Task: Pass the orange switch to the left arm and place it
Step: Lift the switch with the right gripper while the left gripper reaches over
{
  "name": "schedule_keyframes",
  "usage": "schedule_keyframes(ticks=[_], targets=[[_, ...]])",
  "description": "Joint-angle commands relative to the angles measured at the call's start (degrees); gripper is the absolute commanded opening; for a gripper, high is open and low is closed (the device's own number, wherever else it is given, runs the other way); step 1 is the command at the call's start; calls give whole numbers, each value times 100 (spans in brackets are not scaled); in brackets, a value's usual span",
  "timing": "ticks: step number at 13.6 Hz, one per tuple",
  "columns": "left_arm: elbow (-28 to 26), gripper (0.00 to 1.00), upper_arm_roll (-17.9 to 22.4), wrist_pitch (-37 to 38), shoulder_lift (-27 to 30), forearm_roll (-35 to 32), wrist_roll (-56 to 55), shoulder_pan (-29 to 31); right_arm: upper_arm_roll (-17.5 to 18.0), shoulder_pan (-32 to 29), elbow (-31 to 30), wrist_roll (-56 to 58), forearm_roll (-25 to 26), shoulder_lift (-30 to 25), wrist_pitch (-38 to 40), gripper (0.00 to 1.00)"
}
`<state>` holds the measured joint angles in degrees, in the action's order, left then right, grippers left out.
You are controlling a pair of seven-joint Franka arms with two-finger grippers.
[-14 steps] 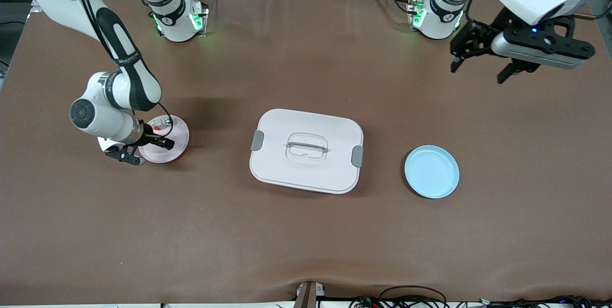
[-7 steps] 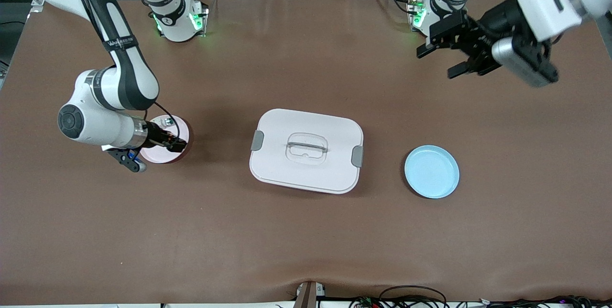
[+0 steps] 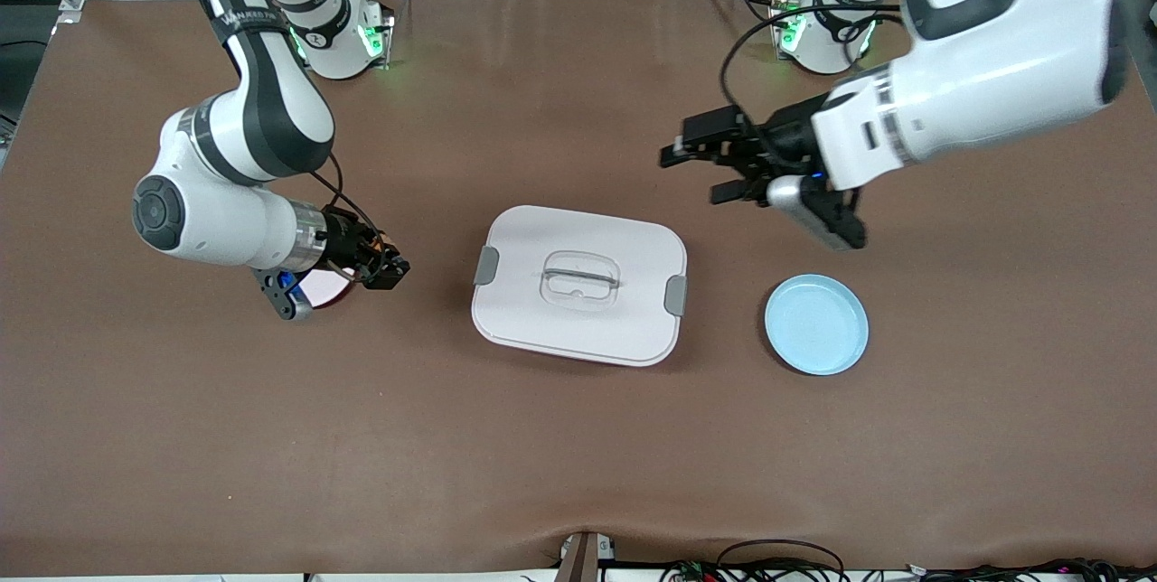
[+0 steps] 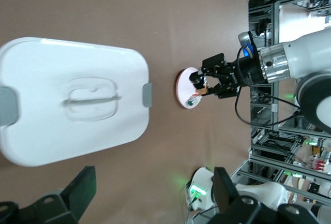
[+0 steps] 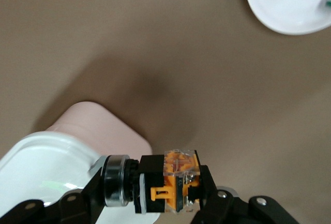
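My right gripper (image 3: pixel 387 269) is shut on the orange switch (image 5: pixel 168 182), holding it end to end between its metal ring and its orange end. It hangs just off the rim of the pink plate (image 3: pixel 327 292), between that plate and the box (image 3: pixel 578 284). The left wrist view shows the switch (image 4: pixel 202 84) over the plate's (image 4: pixel 183 81) edge, and a whitish part (image 4: pixel 192 101) lying on the plate. My left gripper (image 3: pixel 696 173) is open and empty, over the table beside the box's corner nearest the left arm's base; the box (image 4: pixel 72 105) fills its view ahead of the left gripper (image 4: pixel 152 193).
A light blue plate (image 3: pixel 816 324) lies beside the box toward the left arm's end of the table. The two arm bases stand along the table's back edge. Cables run along the front edge.
The right gripper has lifted the switch off the pink plate and carried it toward the box. The left arm has swung in from its end of the table toward the box, still open.
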<state>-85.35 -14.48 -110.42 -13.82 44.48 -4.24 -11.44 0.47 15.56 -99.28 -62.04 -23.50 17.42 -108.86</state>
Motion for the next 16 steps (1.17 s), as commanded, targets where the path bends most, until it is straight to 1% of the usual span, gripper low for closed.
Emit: schedule_keyframes(ticks=[1,3,6,7,9,12,14,16], targets=[[106,100,-11,-539,-375,411,90,-296,-47,279,426,-1113,-137,43,128,0],[89,100,-11,-1066,-577,491,177,-595,-47,490,628,-1835,-163,51,111,0],[89,100,-11,-1945,-841,684,239,-1026,-47,676,919,-2461,-610,148,41,0],[89,100,-11,-2105,-911,798,248,-1088,-56,720,972,-2567,-699,165,6,0],[98,100,-11,-2194,-1087,1088,283,-1132,-47,799,1059,-2786,-848,157,-91,0],[89,100,-11,-2483,-1210,1790,800,-1228,-56,852,1226,-2963,-1279,157,-170,0],[89,100,-11,-2589,-1316,2283,1003,-1255,-56,922,1253,-3225,-1306,166,-389,0],[71,100,-11,-2598,-1316,2364,1021,-1343,-56,1027,1262,-3358,-1297,209,-443,0]])
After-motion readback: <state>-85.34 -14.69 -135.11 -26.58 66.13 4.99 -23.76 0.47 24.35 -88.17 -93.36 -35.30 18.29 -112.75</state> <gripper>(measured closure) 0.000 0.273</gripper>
